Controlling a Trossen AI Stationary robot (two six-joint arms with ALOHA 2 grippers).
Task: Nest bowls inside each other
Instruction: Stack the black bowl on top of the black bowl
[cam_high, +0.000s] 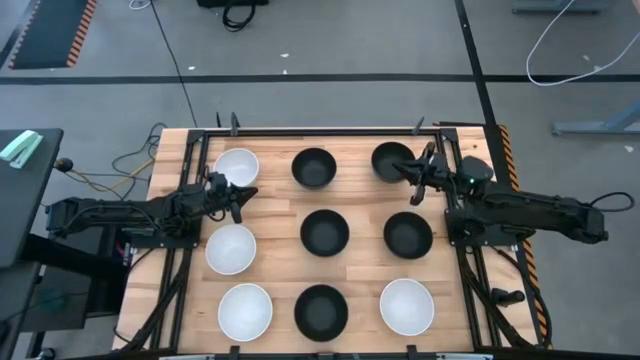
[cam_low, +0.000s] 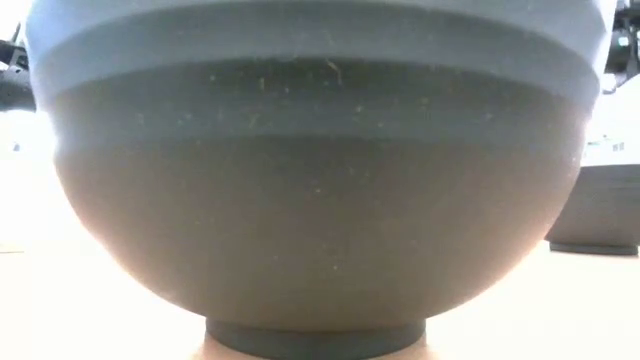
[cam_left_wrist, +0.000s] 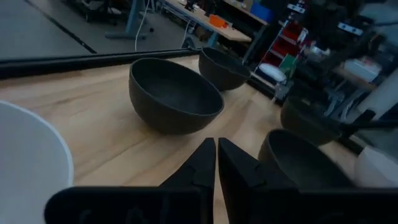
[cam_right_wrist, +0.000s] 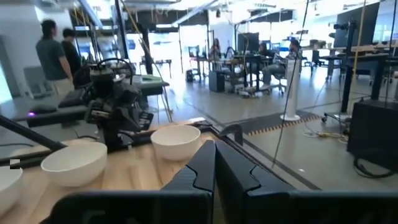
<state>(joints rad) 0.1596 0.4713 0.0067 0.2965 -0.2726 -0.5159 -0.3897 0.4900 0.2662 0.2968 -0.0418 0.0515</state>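
Wooden surface (cam_high: 275, 215) carries nine bowls in a 3x3 grid, none nested yet, all sitting apart from each other. From my high cam: far row is white bowl (cam_high: 237, 167), black bowl (cam_high: 314, 167), black bowl (cam_high: 392, 161). Mid row is white (cam_high: 231, 249), black (cam_high: 325, 232), black (cam_high: 408, 234). Near row is white (cam_high: 245, 310), black (cam_high: 321, 309), white (cam_high: 407, 306).

Left claw (cam_high: 240, 197) sits at the left side, btwn the far-left white bowl and the mid-left white one, just beside both; I can't tell if it touches either. Via left wrist cam its fingers (cam_left_wrist: 202, 165) are pressed together w/ only a hairline gap, gripping nothing.

Right claw (cam_high: 413, 178) is at the far-right black bowl, over its near edge by my overhead view; contact unclear. Right wrist cam shows its fingers (cam_right_wrist: 208, 163) clenched tip to tip, empty too.

Low cam is almost fully filled by one black bowl (cam_low: 318, 190) standing upright on its foot ring, w/ another dark bowl (cam_low: 598, 210) at the right edge.

Ppl (cam_right_wrist: 53, 55) stand in the room beyond the surface.
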